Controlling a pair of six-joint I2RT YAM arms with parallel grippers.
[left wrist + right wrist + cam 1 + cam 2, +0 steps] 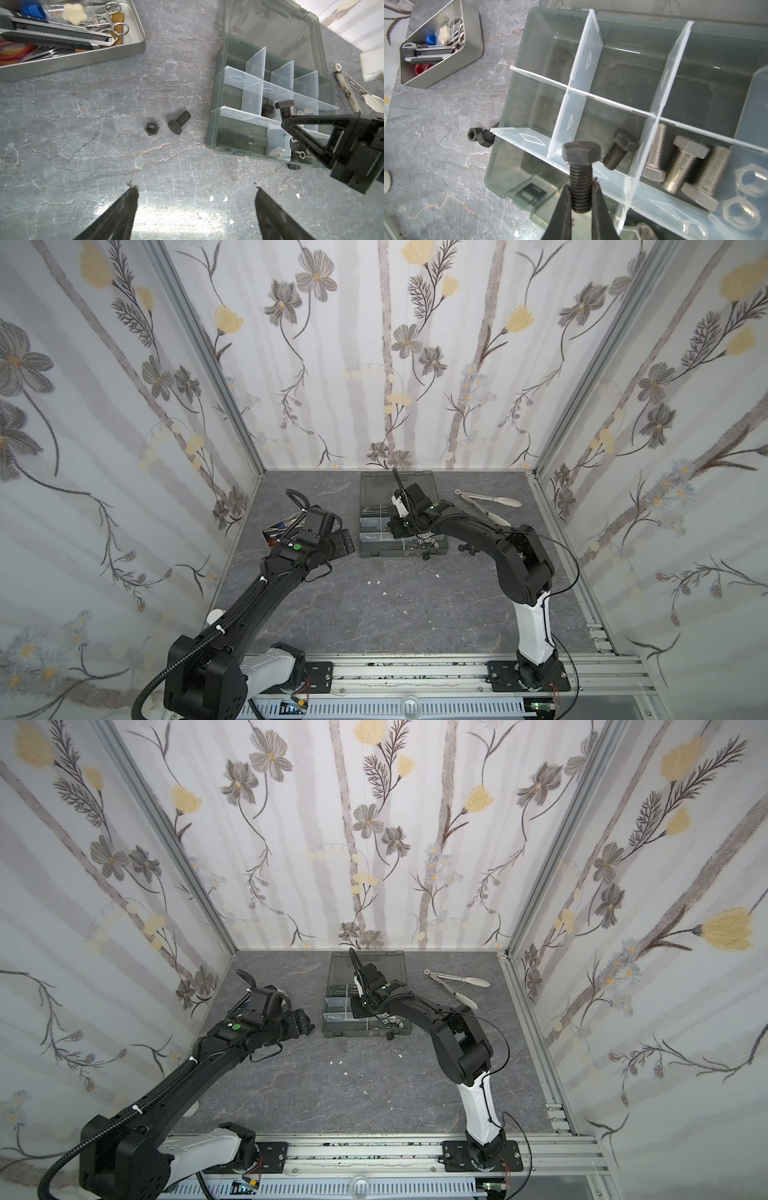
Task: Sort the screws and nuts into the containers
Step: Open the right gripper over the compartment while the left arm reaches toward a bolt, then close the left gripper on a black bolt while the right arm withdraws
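My right fingers (562,218) are clamped on the threaded shank of a black hex bolt (581,178). I hold it head out over the organizer box (212,124), close to the compartment where a second black bolt (620,148) lies. The next compartment holds silver bolts (681,164). Past them, silver nuts (751,180) show clearly through a translucent divider, near the frame edge.

My left fingers (124,212) stand wide apart with nothing between them, over the bare surface (62,166); only their tips are in view. A loose black bolt (179,122) and a black nut (152,128) lie just beside each other between the box and the metal tray (83,60).

In both top views my right arm covers much of the box, and my left wrist hides most of the tray. The small dark pieces (467,548) right of the box are too small to name. Tongs (490,502) lie near the back.

The surface is grey and marble-veined, with white flecks (378,582). Flowered wallpaper (374,344) lines three walls.
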